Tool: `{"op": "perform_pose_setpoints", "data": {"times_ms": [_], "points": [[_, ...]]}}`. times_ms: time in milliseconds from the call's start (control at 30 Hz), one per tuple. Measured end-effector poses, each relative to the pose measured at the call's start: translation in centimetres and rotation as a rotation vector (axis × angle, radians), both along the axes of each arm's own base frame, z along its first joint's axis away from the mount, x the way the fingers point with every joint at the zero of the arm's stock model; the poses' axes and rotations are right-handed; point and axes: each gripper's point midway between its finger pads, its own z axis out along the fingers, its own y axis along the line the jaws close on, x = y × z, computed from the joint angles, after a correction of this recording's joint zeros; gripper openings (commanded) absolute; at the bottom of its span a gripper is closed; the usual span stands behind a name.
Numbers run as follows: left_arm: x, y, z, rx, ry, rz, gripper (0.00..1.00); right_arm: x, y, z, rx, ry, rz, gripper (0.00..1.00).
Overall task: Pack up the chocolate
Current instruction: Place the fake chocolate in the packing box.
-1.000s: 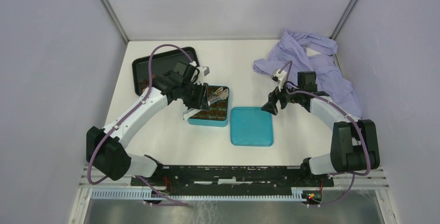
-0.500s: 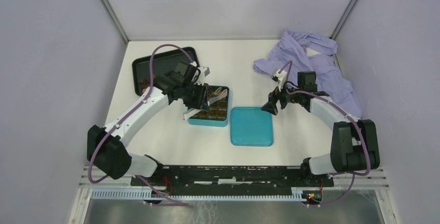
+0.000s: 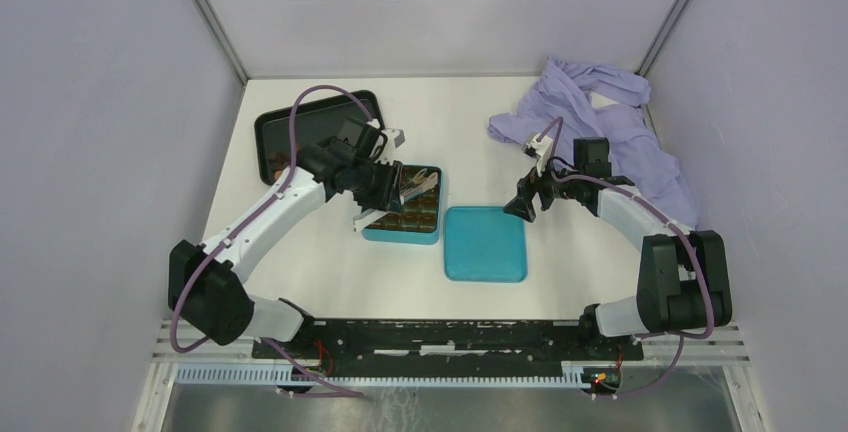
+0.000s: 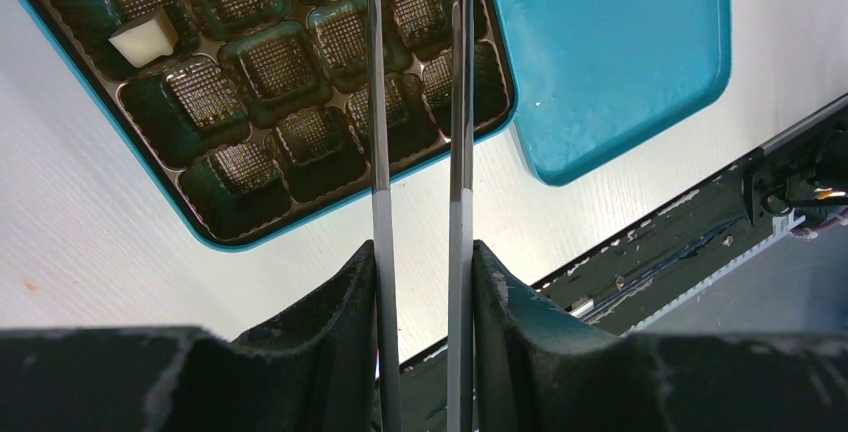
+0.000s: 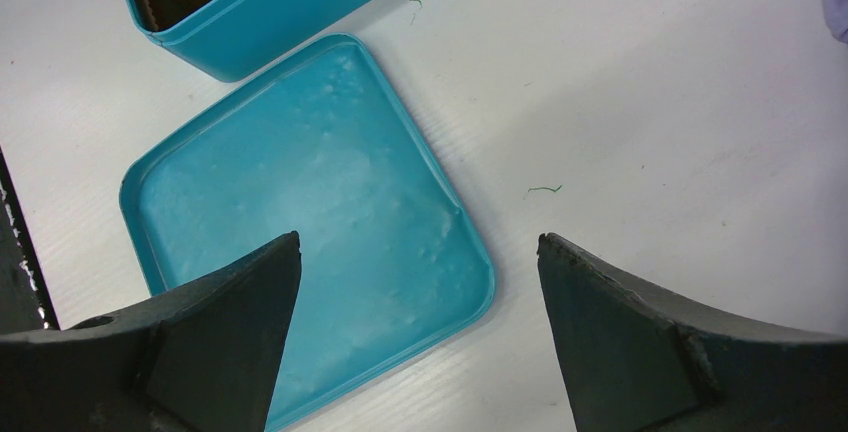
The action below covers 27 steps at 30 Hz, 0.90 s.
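Two cream-white chocolate pieces [image 4: 143, 39] sit in cups of the brown grid insert inside the teal box [image 3: 403, 220]. My left gripper [image 4: 420, 252] is shut on a pair of thin metal tweezers [image 4: 460, 152], whose blades reach out over the box. Their tips run off the top of the left wrist view, so I cannot see whether they hold anything. My right gripper [image 5: 418, 242] hangs open with nothing in it, over the far right corner of the teal lid [image 5: 310, 222]. The lid lies flat to the right of the box.
A black tray [image 3: 262, 127] stands behind and left of the box, partly hidden by the left arm. A crumpled purple cloth [image 3: 600, 117] lies at the back right. The arms' black base rail [image 3: 450, 337] runs along the near edge.
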Motion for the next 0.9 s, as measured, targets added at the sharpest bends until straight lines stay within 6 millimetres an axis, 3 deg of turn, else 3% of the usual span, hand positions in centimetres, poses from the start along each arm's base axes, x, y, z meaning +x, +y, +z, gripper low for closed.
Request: {"op": "perform_pose_setpoints", "data": {"times_ms": [900], "points": [[-0.18, -0.05, -0.39, 0.010, 0.015, -0.004, 0.43, 0.00, 0.00, -0.06, 0.000, 0.002, 0.000, 0.94]]}}
